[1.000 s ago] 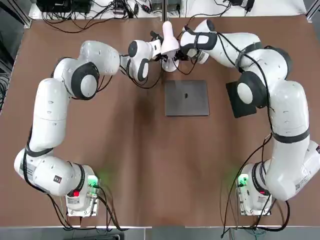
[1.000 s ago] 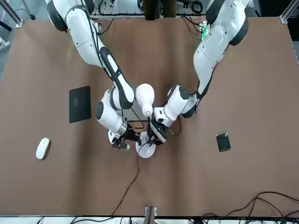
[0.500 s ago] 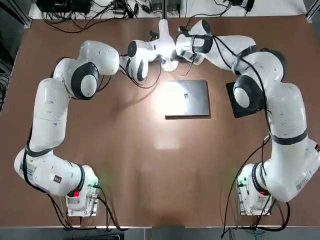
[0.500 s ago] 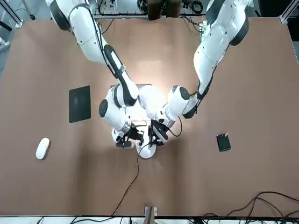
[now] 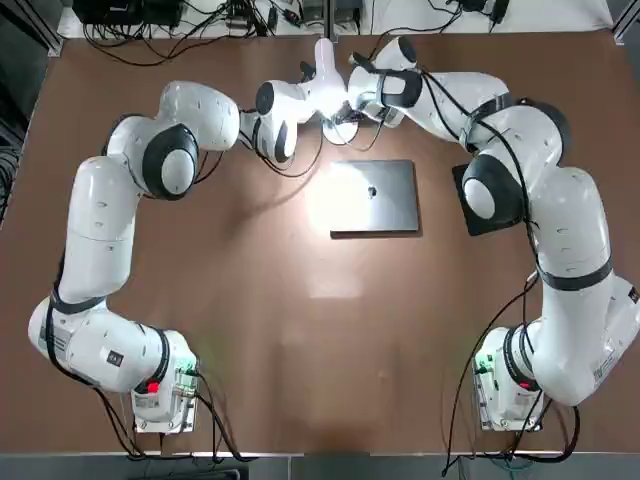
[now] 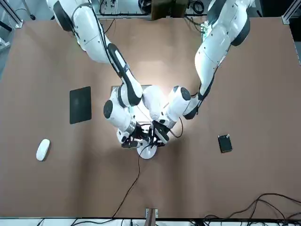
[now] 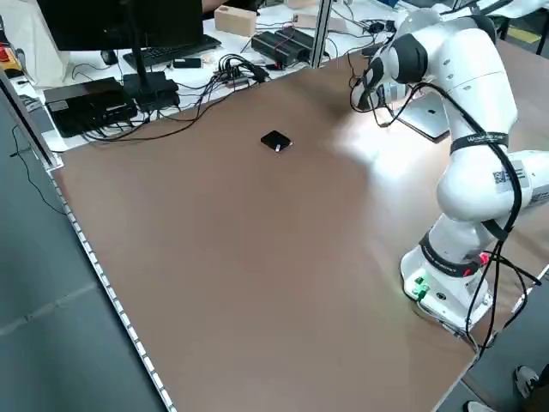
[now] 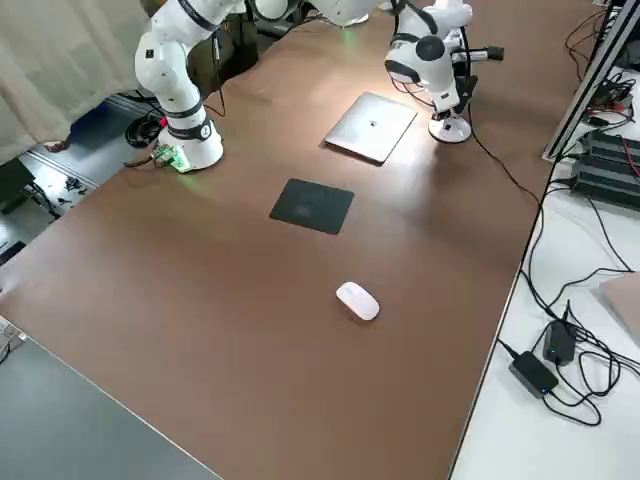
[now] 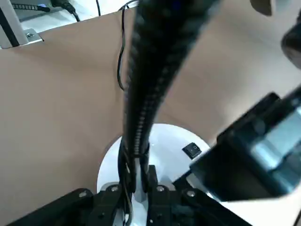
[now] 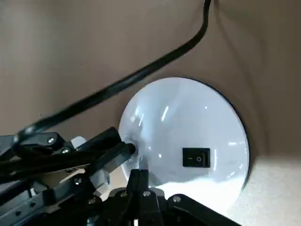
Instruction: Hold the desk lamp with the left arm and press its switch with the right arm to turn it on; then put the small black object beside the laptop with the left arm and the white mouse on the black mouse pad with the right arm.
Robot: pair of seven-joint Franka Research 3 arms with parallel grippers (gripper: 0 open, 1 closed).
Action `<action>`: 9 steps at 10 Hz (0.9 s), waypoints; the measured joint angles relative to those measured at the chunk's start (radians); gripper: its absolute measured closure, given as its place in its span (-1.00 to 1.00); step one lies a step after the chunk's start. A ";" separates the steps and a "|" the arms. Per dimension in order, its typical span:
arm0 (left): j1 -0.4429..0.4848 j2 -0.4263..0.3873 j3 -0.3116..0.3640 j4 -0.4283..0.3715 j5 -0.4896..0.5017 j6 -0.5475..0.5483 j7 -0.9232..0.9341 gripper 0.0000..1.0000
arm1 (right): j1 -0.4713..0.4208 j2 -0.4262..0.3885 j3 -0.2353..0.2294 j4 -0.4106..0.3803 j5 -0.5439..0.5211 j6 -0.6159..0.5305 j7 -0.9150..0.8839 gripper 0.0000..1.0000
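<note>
Lamplight falls on the laptop (image 5: 375,197) and the table (image 5: 290,320) around it: the desk lamp (image 6: 147,151) is on. It stands on its round base on the far side of the laptop from the robot, its rounded head (image 5: 328,78) reaching back towards the laptop. The left claw (image 9: 137,176) is closed around the lamp's neck, just above the base. The right claw (image 10: 139,174) is closed with nothing in its grip, and hovers over the base near the black rocker switch (image 10: 196,157), beside the left claw. A thin black cord (image 6: 127,193) runs from the lamp to the table's far edge.

The laptop lies shut between the lamp and the robot's side of the table. The small black object (image 6: 225,143) lies flat on the table to the robot's left, well apart from both lamp and laptop. On the robot's right, the black mouse pad (image 6: 80,105) lies flat, apart from the laptop. The white mouse (image 6: 43,149) rests on the bare tabletop, farther out to the right than the pad and farther from the robot, not touching it.
</note>
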 joint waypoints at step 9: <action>0.008 -0.012 -0.006 0.002 -0.002 -0.101 -0.040 -0.99 | -0.381 -0.157 -0.137 0.068 -0.341 -0.473 -0.147 -1.00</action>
